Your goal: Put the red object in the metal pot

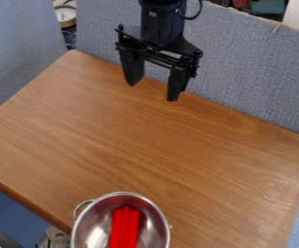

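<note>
Red bar lies inside pot at table front edge; gripper well apart, jaws spread, w/ nothing held.

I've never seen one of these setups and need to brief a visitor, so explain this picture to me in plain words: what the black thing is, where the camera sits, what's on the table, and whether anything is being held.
There is only one picture, taken from above and in front of the brown wooden table, looking down across it toward grey fabric partition walls.

The black machine at the top is the end of a robot arm. Its hand is a black two-fingered gripper, pointing straight down above the far part of the table. Its fingers stand apart, open, and nothing is between them, so it holds nothing.

At the near edge of the table sits a round, shiny silver metal pot. Inside it lies a bright red, flat bar-shaped object. So the red object is already in the pot, well away from the gripper.

The rest of the tabletop shows only bare wood.
</note>
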Action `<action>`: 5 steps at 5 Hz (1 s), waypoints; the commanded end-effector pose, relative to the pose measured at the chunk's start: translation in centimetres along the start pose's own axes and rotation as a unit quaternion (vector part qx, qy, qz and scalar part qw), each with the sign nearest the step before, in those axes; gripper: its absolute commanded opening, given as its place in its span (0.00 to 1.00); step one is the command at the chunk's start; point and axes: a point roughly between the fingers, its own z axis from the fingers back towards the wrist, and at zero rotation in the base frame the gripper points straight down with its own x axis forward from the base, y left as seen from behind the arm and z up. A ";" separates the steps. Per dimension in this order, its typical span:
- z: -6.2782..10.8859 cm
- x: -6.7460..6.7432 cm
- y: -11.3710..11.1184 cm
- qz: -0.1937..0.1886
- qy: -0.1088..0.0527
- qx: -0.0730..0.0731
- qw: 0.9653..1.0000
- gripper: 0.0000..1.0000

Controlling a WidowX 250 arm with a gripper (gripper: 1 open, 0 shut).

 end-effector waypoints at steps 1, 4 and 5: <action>-0.1 -0.8 -0.8 -0.081 0.009 0.004 0.997 1.00; 0.0 -6.0 -9.8 -0.216 0.018 0.016 0.976 1.00; 0.5 -8.3 -12.6 -0.304 0.018 0.018 0.952 1.00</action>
